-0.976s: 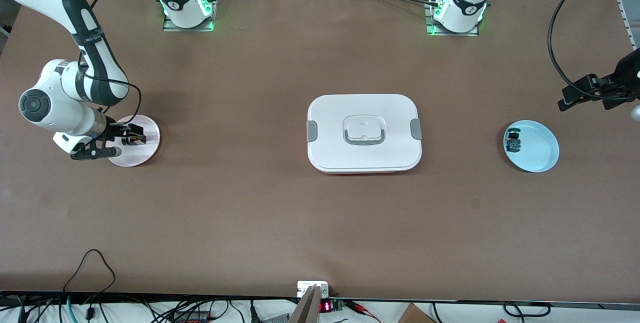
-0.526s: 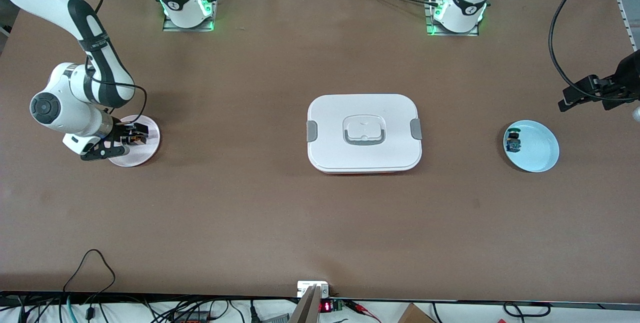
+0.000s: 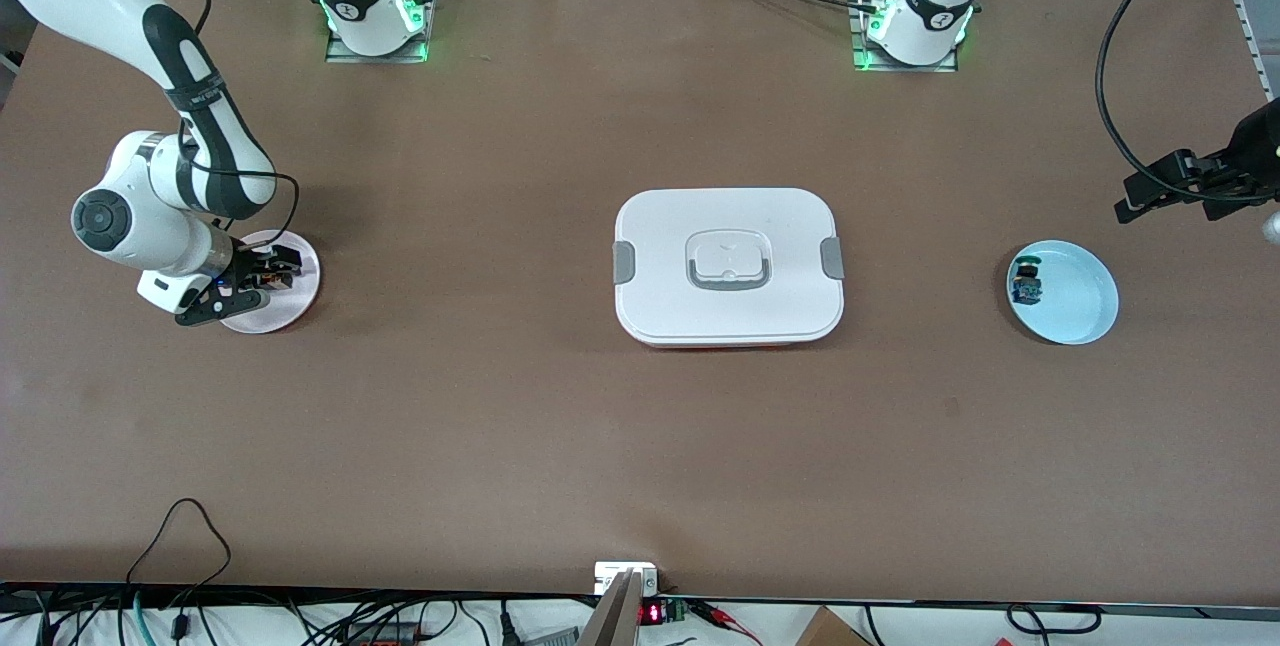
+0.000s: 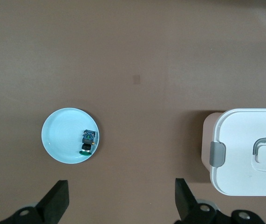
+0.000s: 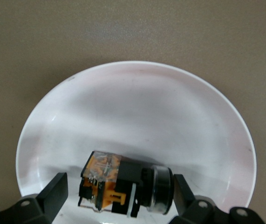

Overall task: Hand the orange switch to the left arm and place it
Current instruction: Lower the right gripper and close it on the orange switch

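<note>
Switch: the orange switch [image 5: 123,185] lies on its side in the pink plate [image 5: 137,116], and we see it sitting between the right gripper's two fingertips [image 5: 53,189], its button end right up against one of them.
Right gripper: we find the right gripper [image 3: 268,276] low over the pink plate [image 3: 300,294] at the right arm's end of the table, jaws spread wide with the switch [image 3: 268,276] in the gap, nothing pinched.
Left gripper: we see the left gripper [image 3: 1165,188] high over the table's edge at the left arm's end, waiting, jaws spread and holding nothing; its fingertips [image 4: 58,200] stand well apart in its wrist view.
Blue plate: the light blue plate [image 3: 1075,296] lies below the left gripper's jaws, off to one side of them, and we note a small blue component with a green cap [image 4: 88,141] resting in it near the rim [image 4: 53,140].
Box: the white box [image 3: 729,266] sits shut at mid-table with its grey clips [image 4: 217,154] on, well apart from both sets of jaws and between the two plates.
Table: we see bare brown tabletop [image 3: 500,426] between the box and each gripper.
</note>
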`<state>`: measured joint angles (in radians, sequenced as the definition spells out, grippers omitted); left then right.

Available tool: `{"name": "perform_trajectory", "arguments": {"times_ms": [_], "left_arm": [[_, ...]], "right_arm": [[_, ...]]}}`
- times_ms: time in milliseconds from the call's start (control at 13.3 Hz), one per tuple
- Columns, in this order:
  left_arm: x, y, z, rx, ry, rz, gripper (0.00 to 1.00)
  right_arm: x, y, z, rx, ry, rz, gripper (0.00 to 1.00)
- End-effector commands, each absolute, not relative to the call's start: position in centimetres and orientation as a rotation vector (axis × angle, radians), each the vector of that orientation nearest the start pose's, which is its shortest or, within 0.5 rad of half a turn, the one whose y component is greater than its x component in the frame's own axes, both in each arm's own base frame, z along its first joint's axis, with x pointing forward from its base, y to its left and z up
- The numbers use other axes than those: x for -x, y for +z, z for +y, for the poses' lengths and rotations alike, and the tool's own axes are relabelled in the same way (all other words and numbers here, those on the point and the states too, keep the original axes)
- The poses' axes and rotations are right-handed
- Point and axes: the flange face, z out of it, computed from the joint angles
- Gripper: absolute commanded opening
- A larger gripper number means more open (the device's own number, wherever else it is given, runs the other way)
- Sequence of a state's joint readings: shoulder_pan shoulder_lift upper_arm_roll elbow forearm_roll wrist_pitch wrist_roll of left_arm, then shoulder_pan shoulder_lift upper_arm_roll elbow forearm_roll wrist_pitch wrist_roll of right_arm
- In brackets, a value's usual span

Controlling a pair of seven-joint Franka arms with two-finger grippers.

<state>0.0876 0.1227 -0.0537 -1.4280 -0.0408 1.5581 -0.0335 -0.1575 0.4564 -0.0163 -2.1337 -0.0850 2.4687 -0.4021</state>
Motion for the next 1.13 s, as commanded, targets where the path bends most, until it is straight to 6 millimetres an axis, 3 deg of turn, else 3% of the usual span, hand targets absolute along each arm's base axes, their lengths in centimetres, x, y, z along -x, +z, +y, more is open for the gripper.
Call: {"name": "perform_trajectory", "arguments": {"times_ms": [0,451,526,601,751,826,1051], "left_arm": [[-59.4,62.7,1.6,3.207,-0.031,-0.067,1.00],[-59.4,62.7,1.7,3.207,-0.031,-0.070,1.00],[-59.4,62.7,1.7,3.207,-0.031,-0.070,1.00],[-59.4,62.7,1.8,3.207,-0.031,-0.072,1.00],[-59.4,62.8,1.8,3.207,-0.034,-0.072,1.00],[-59.4,62.7,1.7,3.207,-0.031,-0.070,1.00],[-59.4,62.7,1.8,3.207,-0.031,-0.072,1.00]], "right_arm": [[-54.9,17.9,-9.9,3.115,0.190,-0.486,1.00],[-54.8,17.7,-10.9,3.114,0.189,-0.442,0.97],[-54.8,17.6,-11.0,3.113,0.192,-0.440,0.85],[-54.7,17.6,-10.9,3.112,0.199,-0.442,0.53],[-54.7,17.7,-10.9,3.112,0.201,-0.439,0.21],[-54.8,17.8,-10.9,3.112,0.199,-0.444,0.15],[-54.8,19.0,-10.4,3.103,0.262,-0.370,0.12]]}}
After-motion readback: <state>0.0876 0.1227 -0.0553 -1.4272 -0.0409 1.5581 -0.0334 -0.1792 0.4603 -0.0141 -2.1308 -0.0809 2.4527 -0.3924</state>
